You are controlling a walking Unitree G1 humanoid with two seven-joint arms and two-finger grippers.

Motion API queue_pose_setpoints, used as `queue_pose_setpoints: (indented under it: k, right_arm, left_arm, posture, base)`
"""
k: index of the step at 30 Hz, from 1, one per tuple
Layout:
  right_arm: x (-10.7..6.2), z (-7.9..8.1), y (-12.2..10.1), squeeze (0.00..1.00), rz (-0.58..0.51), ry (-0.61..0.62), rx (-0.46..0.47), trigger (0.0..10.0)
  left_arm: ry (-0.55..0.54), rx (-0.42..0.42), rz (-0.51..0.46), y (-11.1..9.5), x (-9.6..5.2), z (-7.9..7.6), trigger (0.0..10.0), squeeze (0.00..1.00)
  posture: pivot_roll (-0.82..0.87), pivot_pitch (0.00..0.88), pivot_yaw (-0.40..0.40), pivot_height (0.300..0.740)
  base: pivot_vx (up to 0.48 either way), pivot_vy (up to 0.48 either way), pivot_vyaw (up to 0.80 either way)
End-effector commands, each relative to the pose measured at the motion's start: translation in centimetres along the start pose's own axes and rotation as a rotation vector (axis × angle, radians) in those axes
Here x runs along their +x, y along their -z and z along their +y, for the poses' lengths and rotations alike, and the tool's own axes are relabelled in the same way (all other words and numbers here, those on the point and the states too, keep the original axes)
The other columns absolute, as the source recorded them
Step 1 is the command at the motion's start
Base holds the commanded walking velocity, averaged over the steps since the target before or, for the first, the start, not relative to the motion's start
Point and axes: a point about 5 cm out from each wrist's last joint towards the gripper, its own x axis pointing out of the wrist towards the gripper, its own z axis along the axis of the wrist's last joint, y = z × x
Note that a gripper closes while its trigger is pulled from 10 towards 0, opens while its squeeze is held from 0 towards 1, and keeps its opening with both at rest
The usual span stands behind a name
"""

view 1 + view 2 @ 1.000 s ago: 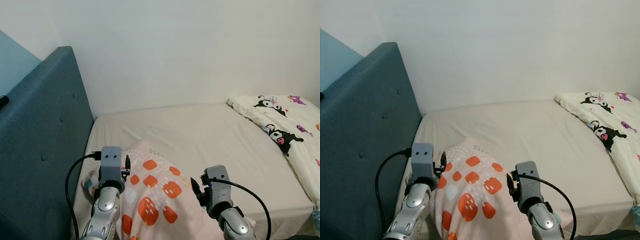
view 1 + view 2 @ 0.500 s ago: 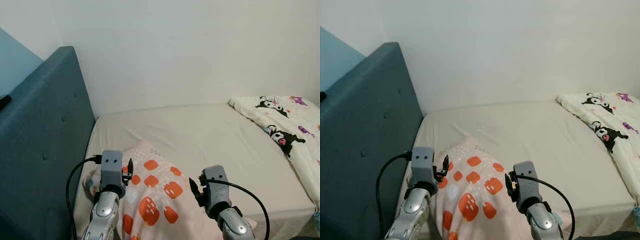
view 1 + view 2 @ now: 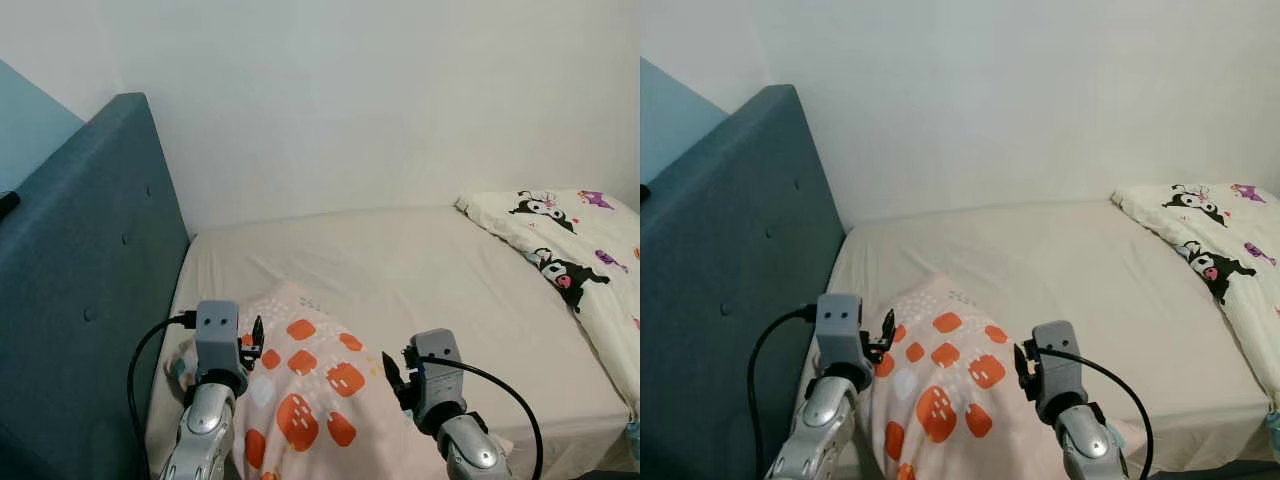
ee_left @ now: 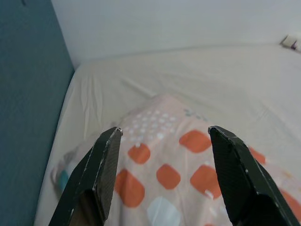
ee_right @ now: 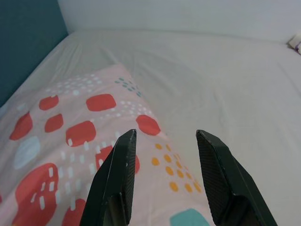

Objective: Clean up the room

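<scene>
— Pillow (image 3: pixel 305 390): where is it being kept?
— It is lying on the bed (image 3: pixel 420 270), near the blue headboard (image 3: pixel 80 300), beneath both grippers.
— Is anything being grasped?
— Nothing. The left gripper (image 4: pixel 162 141) is being held spread wide above the pillow; the right gripper (image 5: pixel 164 141) is likewise being held parted, empty. A cartoon-print blanket (image 3: pixel 580 260) is lying well apart.

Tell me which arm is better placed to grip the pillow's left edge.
Left, probably. The left gripper hovers open at the patterned pillow's edge beside the headboard; the right gripper is at the opposite side.
</scene>
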Motion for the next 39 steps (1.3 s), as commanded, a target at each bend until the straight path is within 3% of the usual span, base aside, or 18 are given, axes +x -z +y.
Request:
queue_pose_setpoints:
  k: [1,17,34,37,38,39]
  right_arm:
    - [0.1,-0.1,0.1,0.00,-0.004,0.000,-0.004,10.0]
    - [0.2,-0.3,0.0,0.00,-0.003,0.029,-0.002,10.0]
    - [0.0,0.2,0.7,0.00,0.031,-0.001,0.016,10.0]
    - [0.2,0.5,2.1,0.00,0.126,-0.021,-0.003,10.0]
    - [0.2,0.6,3.6,0.00,0.219,-0.039,-0.008,10.0]
    - [0.2,0.6,3.6,0.00,0.219,-0.039,-0.008,10.0]
  left_arm:
    - [-0.001,0.010,0.015,0.2,-0.2,0.1,10.0,0.00]
    - [-0.001,0.048,0.021,0.2,-0.4,0.7,10.0,0.00]
    - [0.021,0.015,0.021,0.4,-1.2,0.2,10.0,0.00]
    - [0.035,0.026,0.056,1.1,-1.2,0.3,10.0,0.00]
    - [0.048,0.033,0.104,2.1,-1.4,0.3,10.0,0.00]
    - [0.048,0.033,0.104,2.1,-1.4,0.3,10.0,0.00]
  posture:
    - [-0.13,0.000,0.002,0.740]
    - [-0.13,0.000,0.002,0.740]
    - [-0.12,0.000,0.005,0.740]
    - [-0.12,0.000,0.008,0.740]
    - [-0.12,0.000,0.008,0.740]
    - [-0.12,0.000,0.008,0.740]
  base:
    - [0.000,0.000,0.00]
    - [0.000,0.000,0.00]
    - [0.000,0.000,0.00]
    - [0.000,0.000,0.00]
    - [0.000,0.000,0.00]
    - [0.000,0.000,0.00]
